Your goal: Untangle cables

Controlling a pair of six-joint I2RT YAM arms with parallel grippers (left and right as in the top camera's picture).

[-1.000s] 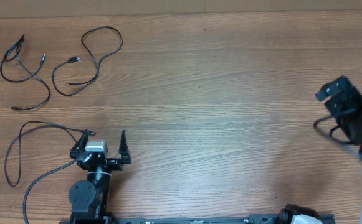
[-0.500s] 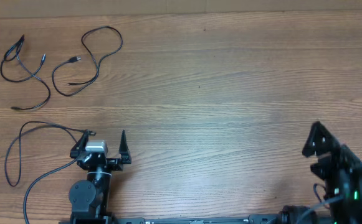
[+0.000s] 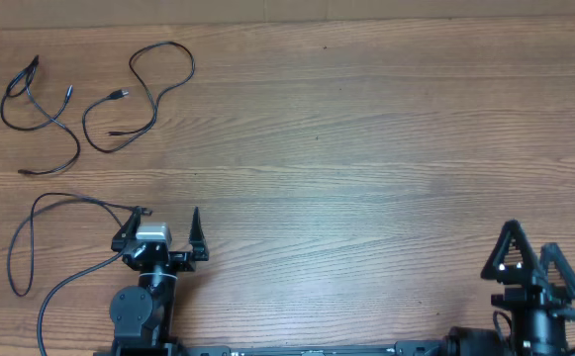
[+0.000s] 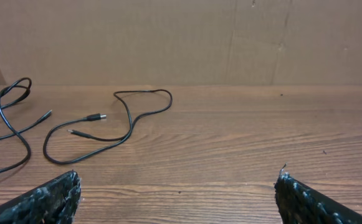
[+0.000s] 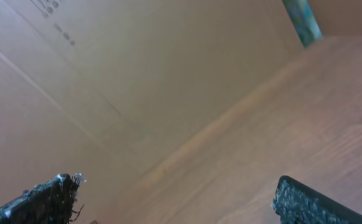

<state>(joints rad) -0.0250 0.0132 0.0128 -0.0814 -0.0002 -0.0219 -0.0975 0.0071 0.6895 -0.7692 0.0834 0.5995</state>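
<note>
Overhead: your cables (image 3: 153, 109) lay apart at far left, looking untangled, so left gripper (image 3: 165, 213) and right gripper (image 3: 532, 237) sat back at the table (image 3: 366, 148) edge, fingers spread, empty.

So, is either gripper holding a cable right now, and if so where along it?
Nothing is held. The left gripper and right gripper are both open and empty; the cables lie loose on the table.

Overhead looks straight down at the counter (image 3: 366, 148). Left wrist, low, faces far, sharing far-left cables (image 4: 96, 117). Right wrist tilts upward.
</note>
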